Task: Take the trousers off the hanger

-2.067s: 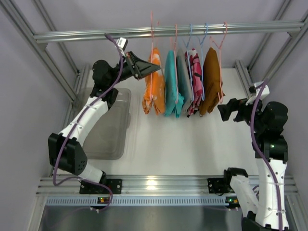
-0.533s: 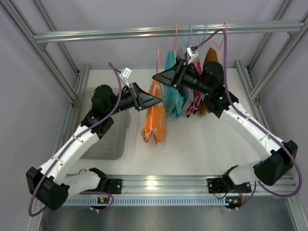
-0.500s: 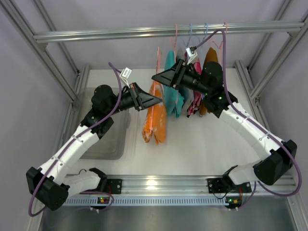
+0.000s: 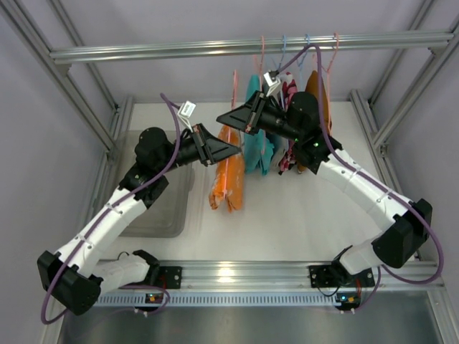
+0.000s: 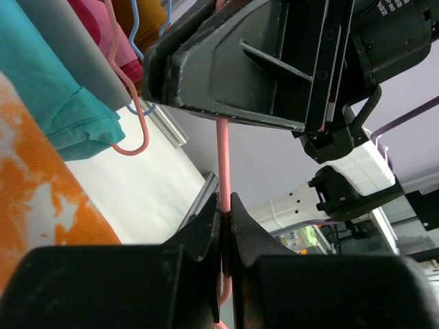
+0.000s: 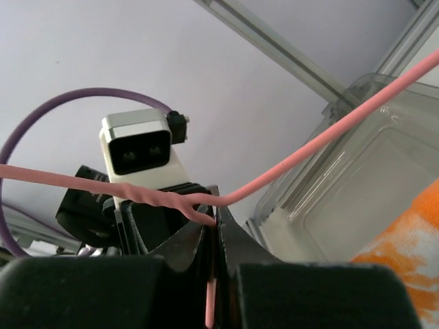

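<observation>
Top view: the hanger (image 4: 234, 86) is held clear of the rail (image 4: 143, 50), left of the teal garment (image 4: 254, 140), with the trousers (image 4: 228, 179) draped on it.

Left wrist: your left gripper (image 5: 225, 209) is clamped on the pink wire.

Right wrist: the right gripper (image 6: 214, 229) pinches the twisted neck.

Hold one grip steady and free the other to pull the cloth.

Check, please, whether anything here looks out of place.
Only the hanger with the trousers: it is off the rail, pinched by the left gripper and right gripper, while the other garments hang on it.

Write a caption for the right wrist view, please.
Right gripper shut on the salmon-pink hanger wire; the orange trousers hang at lower right.
</observation>
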Motion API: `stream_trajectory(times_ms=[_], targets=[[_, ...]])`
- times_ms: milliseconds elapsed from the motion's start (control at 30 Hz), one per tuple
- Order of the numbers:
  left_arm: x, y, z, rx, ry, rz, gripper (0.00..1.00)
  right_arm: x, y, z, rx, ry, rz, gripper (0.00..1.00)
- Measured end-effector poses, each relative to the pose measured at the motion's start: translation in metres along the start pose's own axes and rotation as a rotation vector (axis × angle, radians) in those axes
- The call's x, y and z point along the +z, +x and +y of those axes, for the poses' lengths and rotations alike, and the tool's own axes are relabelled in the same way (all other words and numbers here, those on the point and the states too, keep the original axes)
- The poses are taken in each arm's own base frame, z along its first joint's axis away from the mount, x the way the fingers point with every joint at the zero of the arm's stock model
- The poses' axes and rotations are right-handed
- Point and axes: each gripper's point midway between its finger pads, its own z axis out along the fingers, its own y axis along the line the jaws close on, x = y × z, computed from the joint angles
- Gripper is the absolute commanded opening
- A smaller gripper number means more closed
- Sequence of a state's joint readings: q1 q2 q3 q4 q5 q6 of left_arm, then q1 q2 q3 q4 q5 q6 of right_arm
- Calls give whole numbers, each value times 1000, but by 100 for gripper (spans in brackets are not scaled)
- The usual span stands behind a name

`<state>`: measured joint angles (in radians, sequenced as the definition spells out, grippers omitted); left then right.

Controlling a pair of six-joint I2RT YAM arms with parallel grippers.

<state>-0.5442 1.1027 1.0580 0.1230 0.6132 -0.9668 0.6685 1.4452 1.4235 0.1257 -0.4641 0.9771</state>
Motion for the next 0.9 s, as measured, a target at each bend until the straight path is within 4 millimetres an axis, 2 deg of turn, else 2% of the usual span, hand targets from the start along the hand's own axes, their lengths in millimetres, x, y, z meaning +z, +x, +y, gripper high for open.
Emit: stream_trajectory(times_ms=[33,133,167,200,267,467,533,600,667,733,900], targets=[[-2,-1,-1,11,-2,-5,31,1,1,1,4,-3,4,0],[-9,-3,-9,98,11,-22,52,2,4,4,2,-10,14,0],[-14,-4,-13,137,12,-32,63,2,5,4,4,-7,17,0],[-20,-5,-17,180,10,-45,68,2,6,3,7,-3,20,0],[-33,-10,-25,274,-5,-76,75,2,7,2,13,0,26,0],[-87,-29,-39,562,-129,-188,78,0,9,7,22,-14,40,0],[-104,-23,-39,661,-165,-186,79,-1,9,9,22,-19,41,0],[-119,-13,-35,748,-188,-162,88,-1,9,10,26,-24,41,0],[-132,3,-24,831,-211,-123,99,-2,9,11,36,-24,41,0],[-142,21,-3,888,-238,-71,99,-2,9,12,48,-25,43,0],[-153,78,75,920,-312,95,99,-2,8,13,58,-25,41,0]])
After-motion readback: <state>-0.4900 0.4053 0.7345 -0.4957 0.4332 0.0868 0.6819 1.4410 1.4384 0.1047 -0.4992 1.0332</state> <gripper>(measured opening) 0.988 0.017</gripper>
